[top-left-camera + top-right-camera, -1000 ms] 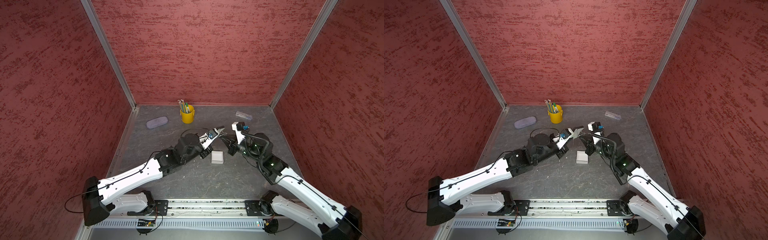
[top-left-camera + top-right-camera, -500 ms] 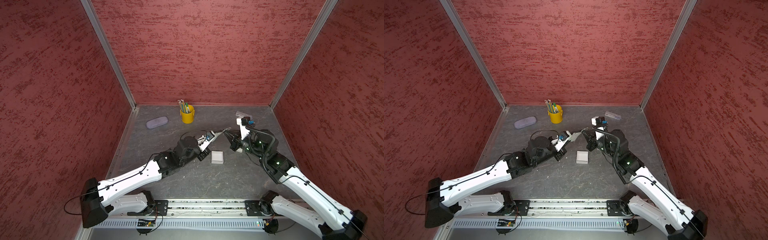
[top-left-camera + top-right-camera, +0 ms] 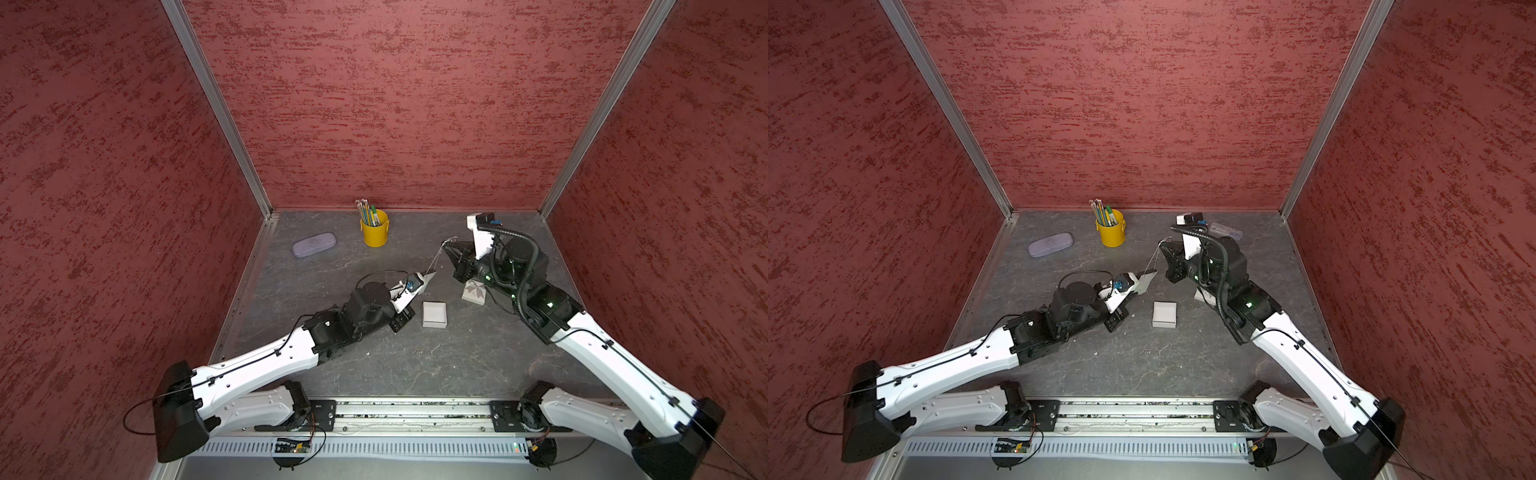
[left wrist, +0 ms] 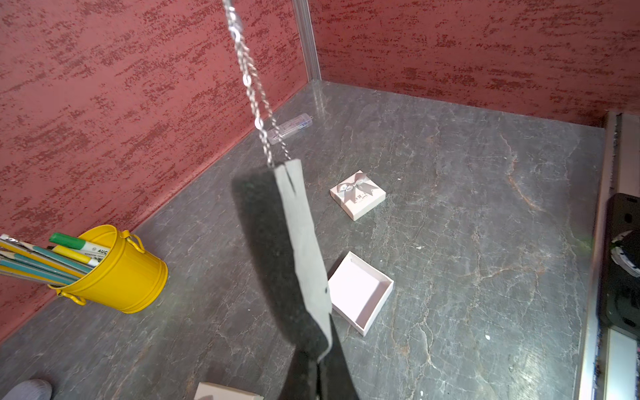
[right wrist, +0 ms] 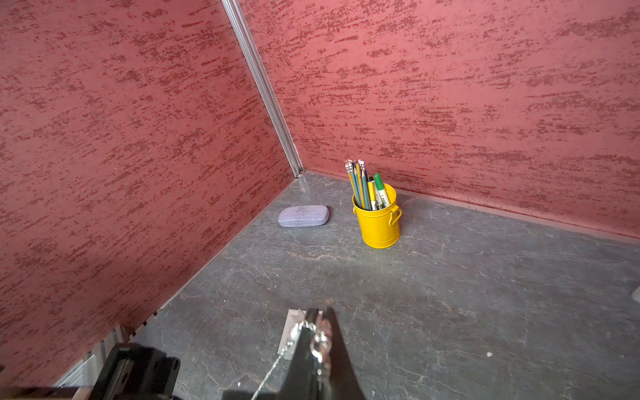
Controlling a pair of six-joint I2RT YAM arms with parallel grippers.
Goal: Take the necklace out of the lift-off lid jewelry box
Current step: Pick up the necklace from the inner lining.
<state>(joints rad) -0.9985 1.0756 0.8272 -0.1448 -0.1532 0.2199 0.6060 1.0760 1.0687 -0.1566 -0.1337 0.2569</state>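
Your left gripper (image 3: 429,276) is clamped on the grey card (image 4: 304,242); the right gripper (image 3: 449,246), at its 1 o'clock, is nipped tight on the necklace (image 4: 252,86), strung taut between them, clear of the open box (image 3: 434,313) at 5 o'clock. Risk: pull harder and it may snap or slip free.
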